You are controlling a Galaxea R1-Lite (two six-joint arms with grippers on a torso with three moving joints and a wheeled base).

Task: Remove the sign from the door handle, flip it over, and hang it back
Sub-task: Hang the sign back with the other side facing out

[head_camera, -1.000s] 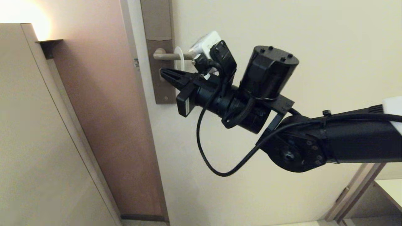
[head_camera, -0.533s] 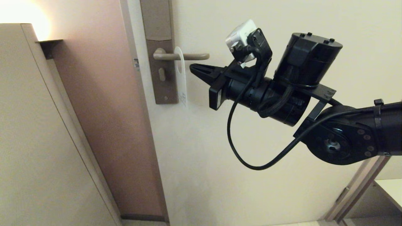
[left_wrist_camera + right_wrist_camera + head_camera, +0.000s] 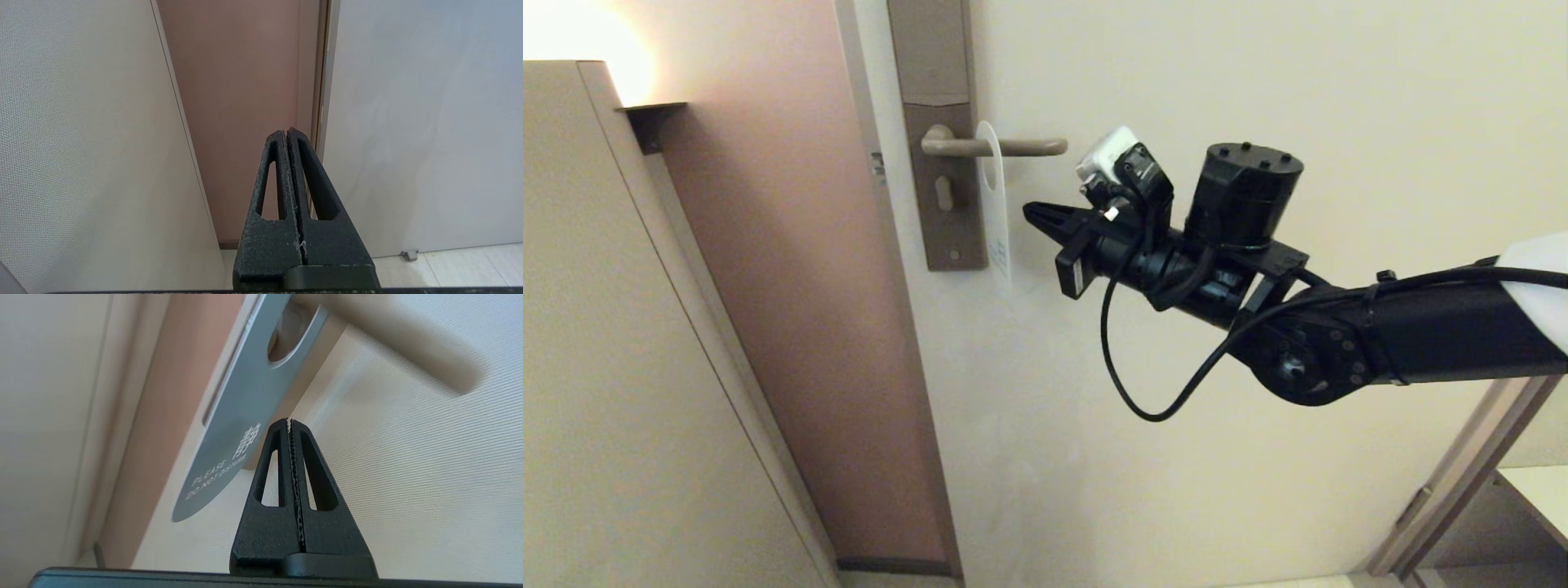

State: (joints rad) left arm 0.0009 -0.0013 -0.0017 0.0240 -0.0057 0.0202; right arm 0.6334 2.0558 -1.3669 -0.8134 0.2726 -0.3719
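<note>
The sign [image 3: 996, 214] hangs by its oval hole from the door handle [image 3: 996, 147], a beige-grey lever on a tall brownish plate [image 3: 938, 131]. In the head view I see the sign nearly edge-on, white side showing. In the right wrist view the sign [image 3: 241, 412] shows its blue side with white "PLEASE DO NOT DISTURB", under the blurred handle [image 3: 400, 339]. My right gripper [image 3: 1031, 214] is shut and empty, a short way to the right of the sign and below the handle's tip. My left gripper [image 3: 287, 132] is shut and empty, out of the head view.
The cream door [image 3: 1258, 82] fills the right side, with its frame and a reddish-brown wall [image 3: 792, 269] to the left. A beige cabinet panel [image 3: 613, 367] stands at the far left. A second doorway frame [image 3: 1445, 498] shows at the lower right.
My right gripper has drawn back to the right from under the handle, leaving the sign hanging free. It then dropped slightly and moved further from the camera.
</note>
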